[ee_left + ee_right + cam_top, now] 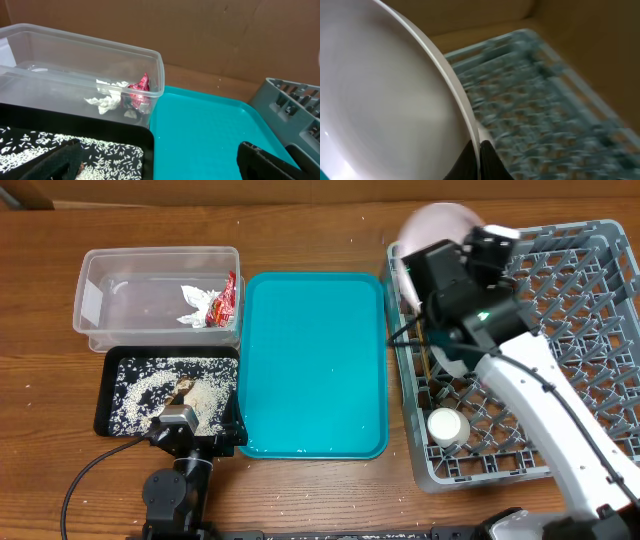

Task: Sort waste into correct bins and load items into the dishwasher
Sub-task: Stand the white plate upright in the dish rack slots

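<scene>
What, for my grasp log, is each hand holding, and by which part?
The right hand pinches the plate by its rim; the left hand is open, holding nothing.

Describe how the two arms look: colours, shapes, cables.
The right arm has a long white link and a black boxy wrist with a small green light. The left arm is black with round joints, a grey block and a black cable. Its fingers are black.

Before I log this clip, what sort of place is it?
Probably a lab mock-up of dish clearing, not a real kitchen: a wooden table against a cardboard-like wall, a grey dish rack standing in for a dishwasher, and a clear tub and black tray as bins. The right hand holds a plate.
</scene>
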`<action>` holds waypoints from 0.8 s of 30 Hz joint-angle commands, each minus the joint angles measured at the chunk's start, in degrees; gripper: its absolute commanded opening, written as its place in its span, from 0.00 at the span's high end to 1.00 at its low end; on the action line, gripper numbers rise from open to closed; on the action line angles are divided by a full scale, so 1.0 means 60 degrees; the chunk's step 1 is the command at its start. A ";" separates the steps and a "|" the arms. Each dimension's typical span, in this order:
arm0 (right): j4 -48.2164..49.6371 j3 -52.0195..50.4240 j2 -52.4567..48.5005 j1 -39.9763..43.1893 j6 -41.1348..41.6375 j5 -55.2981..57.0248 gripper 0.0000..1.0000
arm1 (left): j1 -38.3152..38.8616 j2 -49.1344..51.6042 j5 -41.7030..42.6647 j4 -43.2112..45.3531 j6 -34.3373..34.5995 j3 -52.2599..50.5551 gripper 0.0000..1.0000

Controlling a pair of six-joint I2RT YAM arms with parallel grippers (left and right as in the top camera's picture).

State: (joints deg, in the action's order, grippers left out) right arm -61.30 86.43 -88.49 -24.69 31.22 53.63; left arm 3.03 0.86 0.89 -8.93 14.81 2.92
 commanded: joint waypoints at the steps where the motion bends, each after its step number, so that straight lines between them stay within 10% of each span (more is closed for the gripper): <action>1: -0.0331 -0.0350 -0.0237 0.0933 -0.0022 0.2277 0.96 | 0.0091 -0.0102 0.0004 0.0058 -0.0109 -0.0113 0.00; 24: 0.0761 -0.2554 -0.0346 0.2663 -0.0823 0.3187 0.96 | 0.0091 -0.0098 0.0004 0.0058 -0.0109 -0.0113 0.00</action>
State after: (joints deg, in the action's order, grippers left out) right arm -57.30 71.24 -90.50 -6.79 27.35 71.02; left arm 3.03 0.86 0.89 -8.93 14.81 2.92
